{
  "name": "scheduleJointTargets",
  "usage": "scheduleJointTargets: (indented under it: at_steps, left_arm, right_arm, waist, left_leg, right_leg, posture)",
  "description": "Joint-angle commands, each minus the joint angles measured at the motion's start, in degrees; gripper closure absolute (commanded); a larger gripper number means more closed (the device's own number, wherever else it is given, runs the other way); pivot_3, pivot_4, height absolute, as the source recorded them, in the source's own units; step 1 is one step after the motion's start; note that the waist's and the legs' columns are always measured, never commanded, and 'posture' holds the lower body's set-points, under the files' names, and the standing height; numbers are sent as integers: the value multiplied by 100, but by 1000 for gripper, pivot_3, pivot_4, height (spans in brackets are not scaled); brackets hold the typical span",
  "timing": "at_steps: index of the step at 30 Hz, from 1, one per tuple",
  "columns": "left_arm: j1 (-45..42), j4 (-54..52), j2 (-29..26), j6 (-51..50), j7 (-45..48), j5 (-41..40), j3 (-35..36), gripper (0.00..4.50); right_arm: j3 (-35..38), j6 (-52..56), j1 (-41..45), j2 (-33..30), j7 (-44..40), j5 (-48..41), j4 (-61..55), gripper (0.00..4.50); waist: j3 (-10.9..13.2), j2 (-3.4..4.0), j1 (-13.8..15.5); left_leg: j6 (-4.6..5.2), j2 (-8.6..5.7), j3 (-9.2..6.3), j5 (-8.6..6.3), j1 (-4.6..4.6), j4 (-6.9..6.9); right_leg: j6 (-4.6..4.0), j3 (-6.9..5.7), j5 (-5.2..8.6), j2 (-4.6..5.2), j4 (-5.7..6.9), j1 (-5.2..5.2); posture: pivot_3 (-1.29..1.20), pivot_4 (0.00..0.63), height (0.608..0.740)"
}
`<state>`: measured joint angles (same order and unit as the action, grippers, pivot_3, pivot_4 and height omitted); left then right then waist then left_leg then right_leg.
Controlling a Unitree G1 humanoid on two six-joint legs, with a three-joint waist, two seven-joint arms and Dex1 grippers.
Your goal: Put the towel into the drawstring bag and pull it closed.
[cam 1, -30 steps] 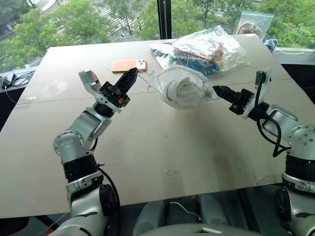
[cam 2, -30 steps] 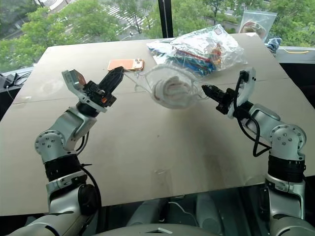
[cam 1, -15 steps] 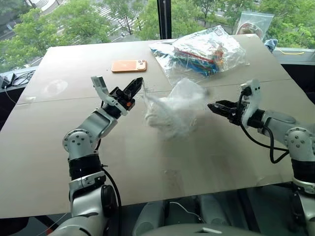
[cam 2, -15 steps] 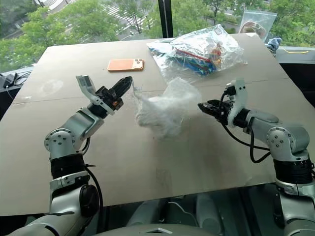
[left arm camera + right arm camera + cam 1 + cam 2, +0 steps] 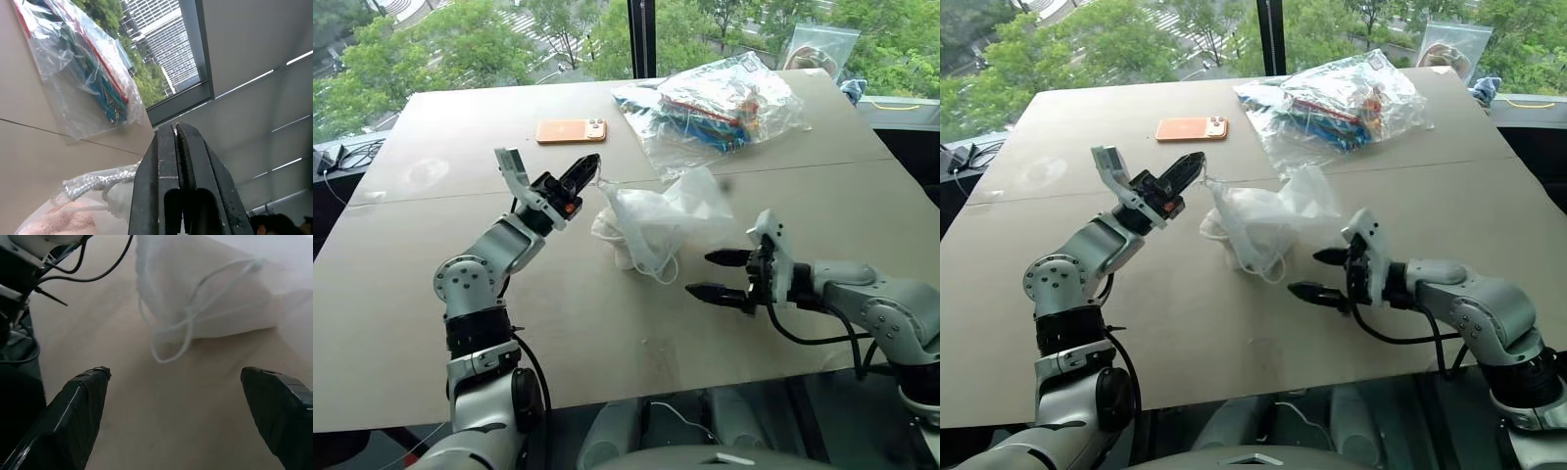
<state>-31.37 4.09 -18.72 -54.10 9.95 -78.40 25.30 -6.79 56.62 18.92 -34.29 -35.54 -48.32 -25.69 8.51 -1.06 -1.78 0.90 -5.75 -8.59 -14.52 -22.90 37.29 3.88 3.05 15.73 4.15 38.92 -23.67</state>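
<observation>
The drawstring bag (image 5: pixel 658 220) is lying in the middle of the table (image 5: pixel 431 294), slumped and crumpled, and the towel (image 5: pixel 615 233) is sitting inside it, showing as a cream-white mass through the thin fabric at the bag's left side. One white cord (image 5: pixel 95 182) is running from the bag's left top up to the left gripper (image 5: pixel 584 170), whose two black fingers are pressed together and are pinching this cord, as the left wrist view is showing. Another loop of cord (image 5: pixel 183 328) is hanging loose on the table at the near side of the bag. The right gripper (image 5: pixel 717 276) is hovering just near and right of the bag, its fingers standing wide apart and pointing left, holding nothing and not touching the bag. Farther away, behind the bag, a clear plastic bag of colourful items (image 5: pixel 715 103) is resting on the table. To the left of it, an orange phone (image 5: pixel 569 130) is lying flat.
</observation>
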Motion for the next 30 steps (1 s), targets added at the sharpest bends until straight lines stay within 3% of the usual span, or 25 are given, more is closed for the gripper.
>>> scheduleJointTargets:
  at_steps: [1, 6, 13, 16, 24, 30]
  left_arm:
    - [16, -283, -56, -90, -2, -200, 28, 4500]
    - [38, -311, -60, -200, -72, -274, -11, 4500]
    - [54, -334, -123, -265, -183, -362, 16, 4500]
    - [85, -339, -165, -277, -202, -401, 39, 4500]
    - [113, -392, -156, -225, -277, -468, 38, 4500]
    - [160, -419, -206, -205, -320, -516, 65, 4500]
  right_arm:
    - [186, 247, 161, 680, 354, -364, 383, 19]
    - [294, 219, 423, 1604, 672, -285, 1211, 19]
    - [454, 144, 384, 1864, 647, -284, 1275, 19]
    - [457, 132, 350, 1882, 637, -261, 1234, 788]
    - [264, 42, 387, 2021, 610, -2, 1419, 4401]
    - [326, 59, 342, 2175, 659, 94, 1398, 4461]
  waist:
    - [-1, -2, -5]
    - [-1, -2, -18]
    - [-1, -2, -18]
    - [-2, -2, -53]
    - [-2, -2, -53]
    - [-2, -2, -52]
  left_leg:
    - [0, 0, -1, 0, 1, 0]
    - [0, 1, -1, 0, 3, -2]
    - [0, -2, -3, 0, 2, 0]
    - [0, -1, -3, 0, 2, -1]
    - [0, -1, -3, 0, 2, 0]
    - [0, -1, -3, 0, 2, -1]
  right_leg:
    - [0, 0, 0, -1, 1, 0]
    - [0, 0, 0, -2, 4, -1]
    - [0, -2, 0, -1, 3, -1]
    - [0, -2, 0, -1, 4, -1]
    - [0, -2, 0, -1, 4, -1]
    - [0, -1, 0, -1, 4, -2]
  posture:
    - [0, 150, 740]
    - [0, 150, 740]
    - [0, 150, 740]
    - [0, 150, 740]
    - [0, 150, 740]
    - [0, 150, 740]
